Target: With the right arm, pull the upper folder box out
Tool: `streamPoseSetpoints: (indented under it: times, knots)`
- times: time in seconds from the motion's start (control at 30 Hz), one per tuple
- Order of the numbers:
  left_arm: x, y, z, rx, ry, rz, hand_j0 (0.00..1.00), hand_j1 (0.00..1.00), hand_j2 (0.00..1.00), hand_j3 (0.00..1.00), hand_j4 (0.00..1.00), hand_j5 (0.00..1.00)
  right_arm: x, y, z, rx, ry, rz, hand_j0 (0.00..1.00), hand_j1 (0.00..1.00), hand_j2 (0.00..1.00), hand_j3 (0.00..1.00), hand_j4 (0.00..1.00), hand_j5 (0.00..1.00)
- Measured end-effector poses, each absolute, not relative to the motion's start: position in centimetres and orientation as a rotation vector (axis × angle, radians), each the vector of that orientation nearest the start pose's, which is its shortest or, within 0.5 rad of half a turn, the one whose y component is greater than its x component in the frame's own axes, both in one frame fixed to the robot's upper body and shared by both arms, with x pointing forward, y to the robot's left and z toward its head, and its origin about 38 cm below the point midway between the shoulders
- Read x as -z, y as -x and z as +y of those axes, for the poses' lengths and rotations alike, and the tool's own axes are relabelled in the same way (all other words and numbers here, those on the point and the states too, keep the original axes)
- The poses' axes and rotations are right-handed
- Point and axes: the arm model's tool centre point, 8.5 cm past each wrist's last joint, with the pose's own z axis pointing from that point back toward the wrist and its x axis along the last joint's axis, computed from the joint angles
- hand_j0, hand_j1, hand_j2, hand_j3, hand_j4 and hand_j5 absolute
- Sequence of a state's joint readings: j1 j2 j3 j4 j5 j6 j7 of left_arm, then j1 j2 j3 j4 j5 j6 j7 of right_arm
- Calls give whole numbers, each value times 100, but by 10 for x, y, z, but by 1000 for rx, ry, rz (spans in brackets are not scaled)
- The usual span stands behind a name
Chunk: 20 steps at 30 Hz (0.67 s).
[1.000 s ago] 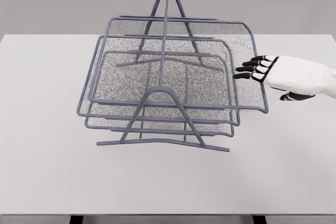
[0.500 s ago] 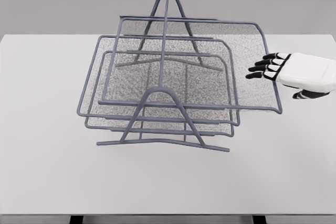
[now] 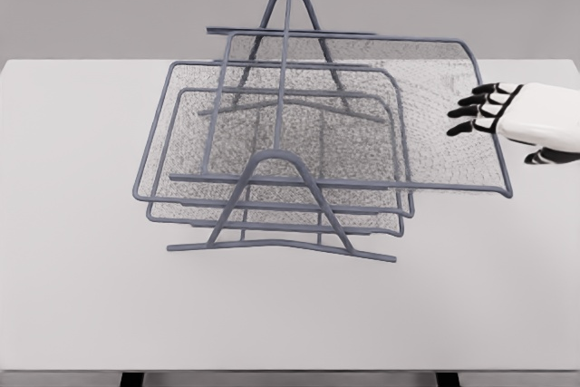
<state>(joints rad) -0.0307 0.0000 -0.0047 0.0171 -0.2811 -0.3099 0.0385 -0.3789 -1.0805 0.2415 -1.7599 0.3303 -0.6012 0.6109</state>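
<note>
head view | upper grey wire-mesh folder box (image 3: 362, 106) is seen slid partly out to the right of the grey wire rack (image 3: 283, 169) on the white bench (image 3: 290, 305) | white right hand (image 3: 489, 111) is hooked with curled fingers on its right rim | judged partly done, more pulling left

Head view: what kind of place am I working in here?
Most likely a bare simulated office desk: a plain white table against a blank grey wall, bearing only a grey wire-mesh rack whose upper tray juts right, beside the right hand.
</note>
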Motion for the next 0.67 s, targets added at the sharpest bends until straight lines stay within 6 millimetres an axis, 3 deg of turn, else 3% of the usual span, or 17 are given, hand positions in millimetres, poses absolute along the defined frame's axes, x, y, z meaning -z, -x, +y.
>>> streamPoseSetpoints:
  times: [0.23,0.4,0.67]
  knots:
    - [257,-46,265,292,-81,-314,100,100,100,100,100,100,-321,-367,-371,2981,-967,1812,100,100,100,100,100,100]
    - [257,-46,265,292,-81,-314,100,100,100,100,100,100,-352,-365,-373,2870,-991,1941,100,100,100,100,100,100]
    - [257,-46,265,292,-81,-314,100,100,100,100,100,100,-346,-366,-362,2807,-901,2075,100,100,100,100,100,100]
